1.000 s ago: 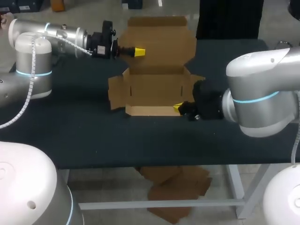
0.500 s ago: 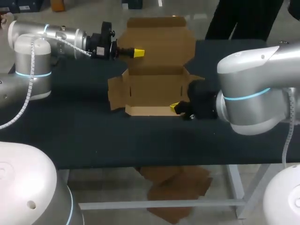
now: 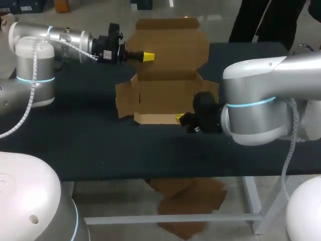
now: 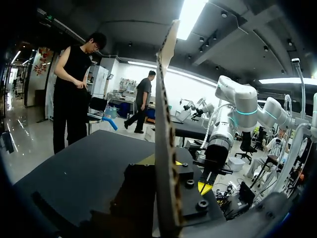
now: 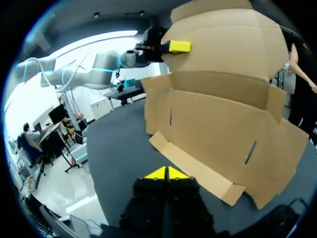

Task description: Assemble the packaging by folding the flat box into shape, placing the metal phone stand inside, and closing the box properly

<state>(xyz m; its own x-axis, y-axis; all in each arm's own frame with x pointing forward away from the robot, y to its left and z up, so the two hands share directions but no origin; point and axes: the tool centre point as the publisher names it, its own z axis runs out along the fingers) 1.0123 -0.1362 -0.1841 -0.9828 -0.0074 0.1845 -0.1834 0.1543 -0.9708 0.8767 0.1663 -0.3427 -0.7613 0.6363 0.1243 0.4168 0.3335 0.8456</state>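
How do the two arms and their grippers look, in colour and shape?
The left arm and right arm are silver-grey with rounded pale joints and a light-blue ring. A pale cable runs along the left arm. The left gripper and right gripper are black with yellow tips.

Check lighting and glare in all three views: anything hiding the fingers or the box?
Head view: even light, no glare, but the black right gripper sinks into the dark table; only its yellow fingertips read. Left wrist view: overhead glare backlights the box panel, and the left gripper lies in shadow. Right wrist view: box evenly lit, yellow fingertips clear.
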